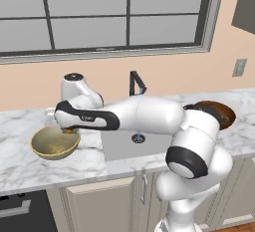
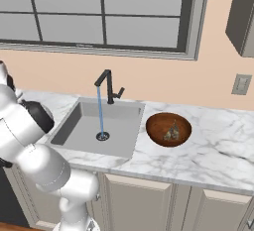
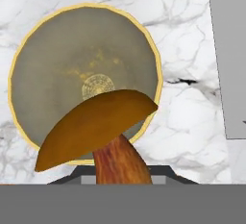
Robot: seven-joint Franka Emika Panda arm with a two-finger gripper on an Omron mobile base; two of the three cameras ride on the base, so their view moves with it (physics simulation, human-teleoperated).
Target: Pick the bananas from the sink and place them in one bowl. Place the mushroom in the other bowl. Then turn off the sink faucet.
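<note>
The gripper, closed on the orange-brown mushroom's stem, hangs above the brassy yellow-olive bowl's near rim, cap pointing inward.

The white arm rises from the lower right of the left base view, bends at a dark-ringed elbow and stretches level out to the left. Its wrist turns the hand downward, so the gripper points down at the far left end of the reach. In the hand view the jaws are closed on the stem of the mushroom, its cap standing out ahead of the fingertips. In the right base view the arm's bulky white links and a dark joint fill the lower left.
</note>
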